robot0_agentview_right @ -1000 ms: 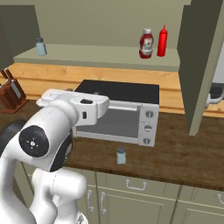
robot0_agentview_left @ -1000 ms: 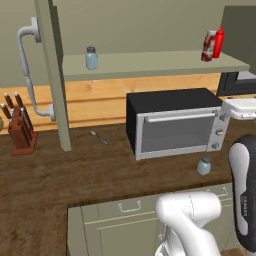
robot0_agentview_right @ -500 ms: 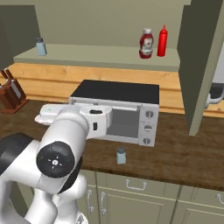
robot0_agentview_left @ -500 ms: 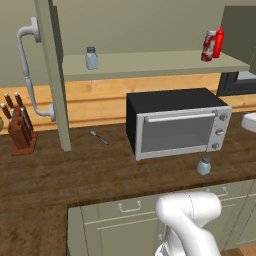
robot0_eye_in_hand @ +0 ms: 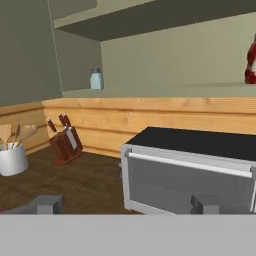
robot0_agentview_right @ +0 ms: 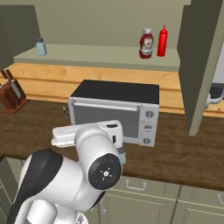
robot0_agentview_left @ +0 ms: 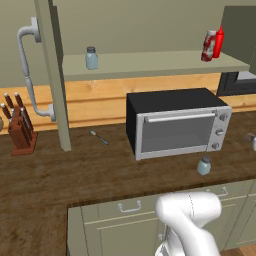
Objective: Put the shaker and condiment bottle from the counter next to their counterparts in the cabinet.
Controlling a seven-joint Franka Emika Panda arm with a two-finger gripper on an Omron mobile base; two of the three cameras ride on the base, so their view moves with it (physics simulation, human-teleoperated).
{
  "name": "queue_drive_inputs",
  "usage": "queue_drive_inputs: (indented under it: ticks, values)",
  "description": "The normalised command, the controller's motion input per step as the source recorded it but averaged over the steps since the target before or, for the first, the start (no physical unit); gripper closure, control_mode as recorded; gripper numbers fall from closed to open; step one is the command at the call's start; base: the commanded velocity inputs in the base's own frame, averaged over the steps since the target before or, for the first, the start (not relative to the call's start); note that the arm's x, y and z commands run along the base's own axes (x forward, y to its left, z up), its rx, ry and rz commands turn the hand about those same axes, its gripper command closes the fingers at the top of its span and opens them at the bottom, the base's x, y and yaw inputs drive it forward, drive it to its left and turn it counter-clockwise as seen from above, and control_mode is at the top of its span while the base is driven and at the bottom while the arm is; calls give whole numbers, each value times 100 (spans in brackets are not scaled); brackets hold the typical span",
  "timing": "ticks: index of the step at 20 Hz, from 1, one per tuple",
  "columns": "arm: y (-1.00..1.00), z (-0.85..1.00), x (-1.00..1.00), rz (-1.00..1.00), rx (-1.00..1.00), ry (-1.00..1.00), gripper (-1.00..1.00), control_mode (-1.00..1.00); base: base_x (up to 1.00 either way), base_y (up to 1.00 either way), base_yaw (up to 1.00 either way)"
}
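A black toaster oven (robot0_agentview_left: pixel 177 122) stands on the dark wood worktop (robot0_agentview_left: pixel 75 175), directly beneath the cabinet shelf (robot0_agentview_left: pixel 150 64), leaving a clear gap between its top and the shelf board. Along the shelf, open room stretches between a small shaker (robot0_agentview_left: pixel 91 58) near the left end and the stubby condiment bottle (robot0_agentview_left: pixel 209 45) close to a tall red squeeze bottle (robot0_agentview_left: pixel 218 42) at the right. An open cabinet door (robot0_agentview_right: pixel 199 65) hangs at the right, and a handle (robot0_agentview_left: pixel 29 70) projects from the left door. On the worktop, a pale blue shaker (robot0_agentview_left: pixel 203 165) sits just before the oven's right corner; bare wood lies left of the oven, between a spoon (robot0_agentview_left: pixel 98 137) and a knife block (robot0_agentview_left: pixel 20 131).
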Motion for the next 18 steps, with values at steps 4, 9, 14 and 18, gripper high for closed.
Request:
queue_drive_inputs:
  ticks: [4,9,14,18]
  values:
    - [3,-42,0,14,0,1,-100,-100,0,0,0]
    - [0,-41,0,14,0,0,-100,-100,0,0,0]
    - [2,-51,0,10,0,1,-100,-100,0,0,0]
    - [1,-29,0,2,0,0,-100,-100,0,0,0]
